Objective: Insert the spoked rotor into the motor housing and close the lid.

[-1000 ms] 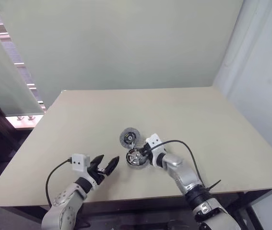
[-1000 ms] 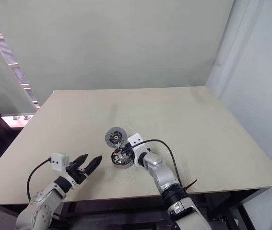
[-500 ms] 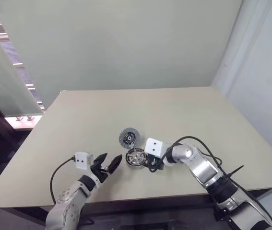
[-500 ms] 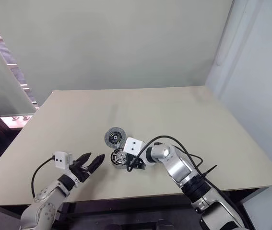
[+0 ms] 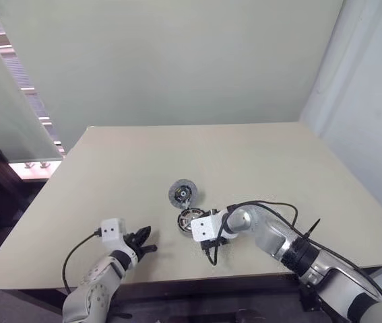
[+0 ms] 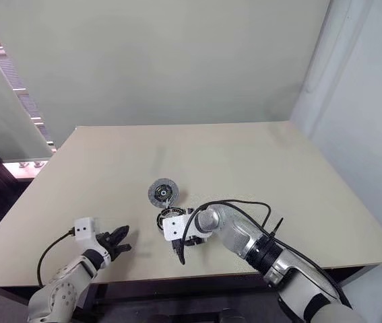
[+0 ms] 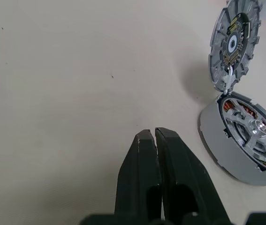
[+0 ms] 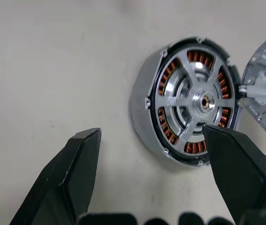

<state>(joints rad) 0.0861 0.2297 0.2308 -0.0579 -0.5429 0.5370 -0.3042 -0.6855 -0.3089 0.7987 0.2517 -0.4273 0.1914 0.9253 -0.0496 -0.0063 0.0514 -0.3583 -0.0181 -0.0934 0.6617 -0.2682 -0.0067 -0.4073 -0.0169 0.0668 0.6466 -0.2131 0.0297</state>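
Since the earlier frames, the left gripper (image 5: 145,245) has closed: its fingers, formerly spread, now meet tip to tip, as the left wrist view confirms, and it has dropped closer to the worktop (image 5: 278,168). The right gripper (image 8: 149,140) is still at the motor housing (image 5: 192,222) but has rolled over, so that its white camera block now faces up beside the housing. Its fingers (image 8: 69,173) stand wide apart and hold nothing.

The motor housing rests flat on the worktop near the front edge, between the two grippers and nearer the right one. The spoked rotor (image 8: 196,98) is seated inside it, silver spokes over the ring of copper-coloured windings. In the right wrist view, one finger covers the near rim of the housing and the other is over bare worktop; whether the first touches the rim cannot be told.

The lid (image 5: 182,192) stands open, tilted up on the far side of the housing and joined to it at the rim. The left gripper is well apart from the housing.
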